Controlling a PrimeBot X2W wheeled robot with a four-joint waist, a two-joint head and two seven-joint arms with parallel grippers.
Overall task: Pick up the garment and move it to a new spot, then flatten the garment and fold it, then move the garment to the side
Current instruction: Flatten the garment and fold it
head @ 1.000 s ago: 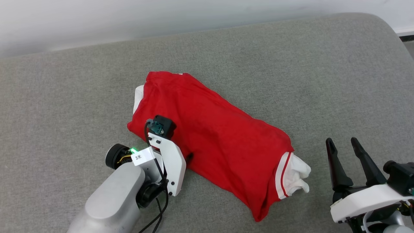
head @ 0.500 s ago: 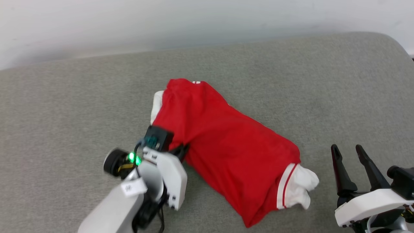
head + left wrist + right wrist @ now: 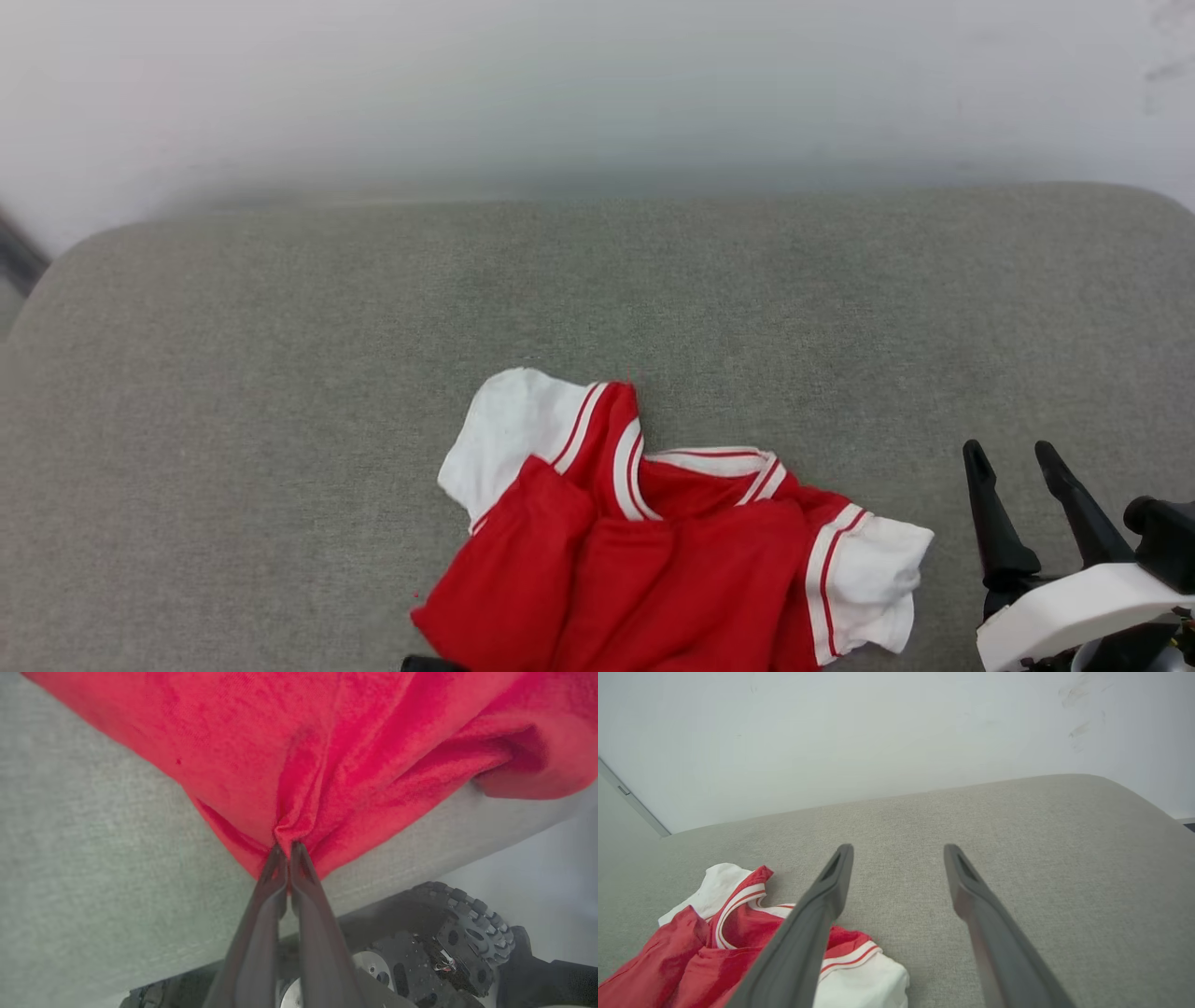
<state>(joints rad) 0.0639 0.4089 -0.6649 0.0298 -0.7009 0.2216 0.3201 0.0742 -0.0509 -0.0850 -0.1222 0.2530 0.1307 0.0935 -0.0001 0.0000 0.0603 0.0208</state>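
A plain pale wall (image 3: 597, 84) stands behind a broad grey fabric-covered surface (image 3: 233, 373) with rounded far corners. The garment (image 3: 653, 569), a red jersey shirt with white short sleeves and red-and-white striped trim, lies crumpled at the middle of the surface's near edge. One white sleeve is at the far left of the heap and the other at its right side, with the striped neckline between them.

In the left wrist view the left gripper (image 3: 286, 848) has its two long dark fingers pressed together on a small pleat of red cloth at the shirt's edge. Folds fan out from the fingertips, close to the surface's near edge, and the robot's dark wheeled base (image 3: 467, 933) shows beyond that edge.

The right gripper (image 3: 1011, 455) sits toward the near right corner, near the shirt's right sleeve but not touching it. Its jaws are spread wide and hold nothing.
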